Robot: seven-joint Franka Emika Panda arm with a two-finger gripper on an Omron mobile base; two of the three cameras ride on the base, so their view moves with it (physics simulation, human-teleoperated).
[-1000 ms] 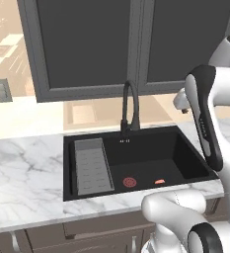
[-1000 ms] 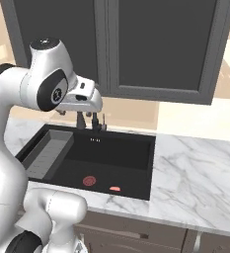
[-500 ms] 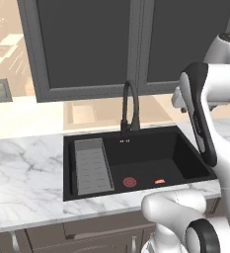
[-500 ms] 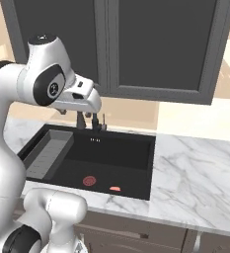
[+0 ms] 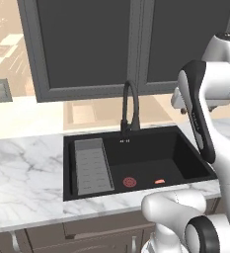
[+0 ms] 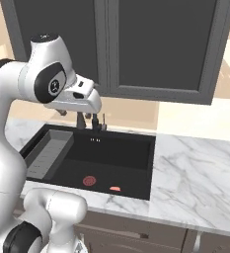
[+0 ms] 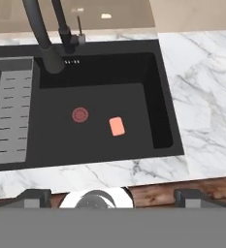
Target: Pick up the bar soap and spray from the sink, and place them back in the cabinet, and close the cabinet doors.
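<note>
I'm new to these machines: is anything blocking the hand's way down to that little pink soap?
Nothing visible does. The bar soap lies alone on the sink floor beside the drain disc; the faucet stands off to the side, and the open jaws are above.

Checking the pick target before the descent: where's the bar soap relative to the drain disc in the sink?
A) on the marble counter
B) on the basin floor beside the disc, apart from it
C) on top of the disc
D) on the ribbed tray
B: the bar soap lies flat on the sink floor, with a gap between it and the drain disc.
</note>
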